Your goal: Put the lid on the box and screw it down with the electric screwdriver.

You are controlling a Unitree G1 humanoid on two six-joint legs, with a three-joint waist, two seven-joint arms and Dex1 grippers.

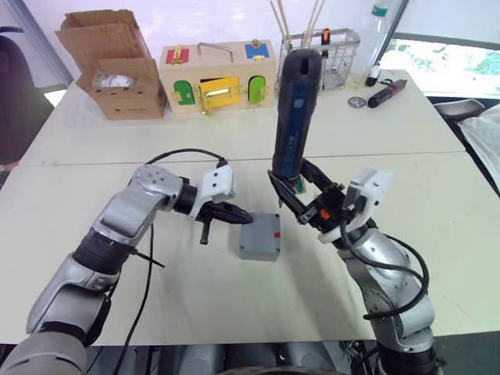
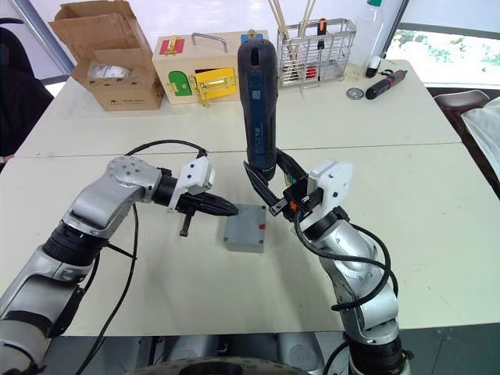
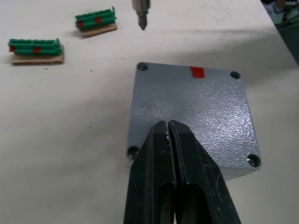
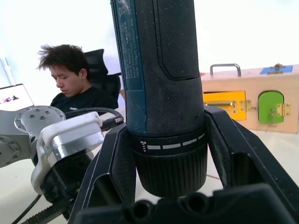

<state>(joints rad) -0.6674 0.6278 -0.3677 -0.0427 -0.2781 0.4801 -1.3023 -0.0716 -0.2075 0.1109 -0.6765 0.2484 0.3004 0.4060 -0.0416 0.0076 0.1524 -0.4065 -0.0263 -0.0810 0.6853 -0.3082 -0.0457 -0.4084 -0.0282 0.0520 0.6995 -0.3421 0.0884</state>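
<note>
Lid (image 3: pixel 194 116) sitting on box (image 1: pixel 258 237) mid-desk (image 1: pixel 406 133), red tab facing the right arm. Left gripper (image 1: pixel 234 214), jaws pressed together, hovering at the lid's edge. Right gripper (image 1: pixel 301 195) gripping the screwdriver (image 1: pixel 293 109) upright, bit (image 3: pixel 140 11) hanging just beyond the box.

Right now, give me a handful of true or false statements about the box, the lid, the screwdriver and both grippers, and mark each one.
1. The lid sits on the box. True.
2. The right gripper holds the electric screwdriver upright. True.
3. The left gripper is wide open. False: its fingers are shut together.
4. The screwdriver bit is seated in a lid screw. False: it hangs beyond the lid's edge.
5. The box stands inside the cardboard box. False: it stands on the table.
</note>
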